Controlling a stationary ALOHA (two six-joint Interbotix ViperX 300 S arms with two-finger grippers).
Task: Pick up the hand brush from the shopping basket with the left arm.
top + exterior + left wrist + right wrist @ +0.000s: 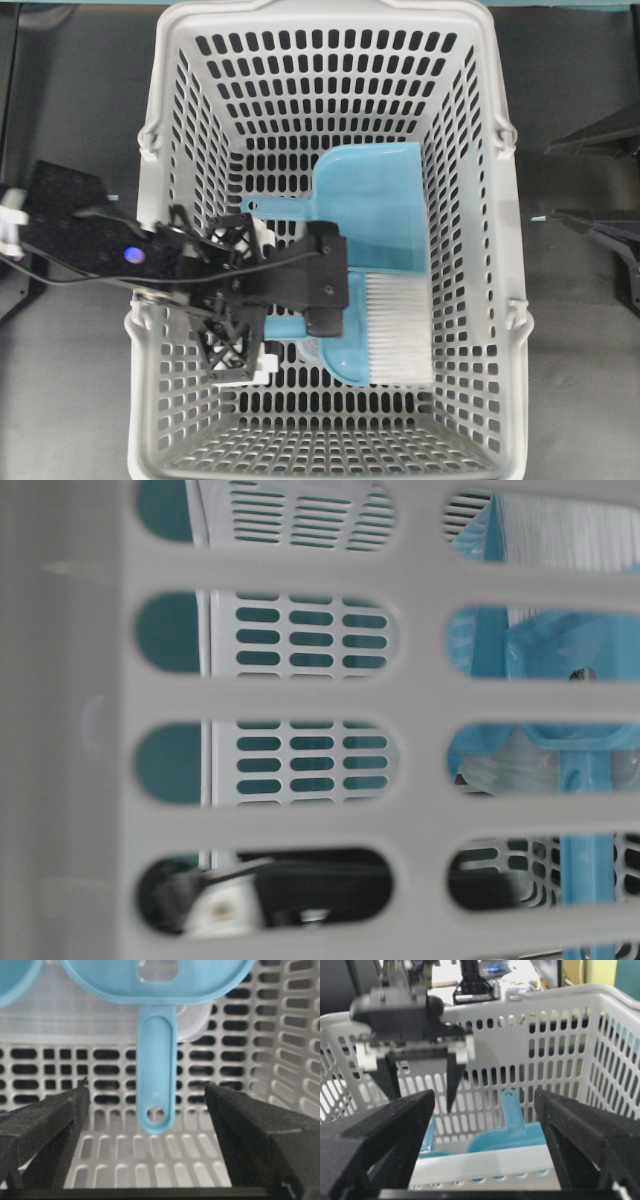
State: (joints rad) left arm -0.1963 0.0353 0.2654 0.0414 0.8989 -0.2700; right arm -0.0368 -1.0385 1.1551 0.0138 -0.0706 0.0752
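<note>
Large light-grey slotted plastic shopping basket (180, 420) fills the overhead view. On its floor lies a small teal-blue plastic hand brush (385, 335), white bristles pointing right, half-round head partly under the arm, thin handle (156, 1067) running left. Just beyond it, touching along the bristle edge, sits a teal scoop-shaped plastic dustpan (375, 205), its handle pointing left.

Black lattice-framed left gripper (147, 1097) reaches in over the basket's left wall; fingers (55, 1115) spread apart, one on each side of the brush handle, not touching it, above the floor.

Right gripper (485, 1110), black, sits outside the basket's right wall, fingers wide apart, holding nothing.
</note>
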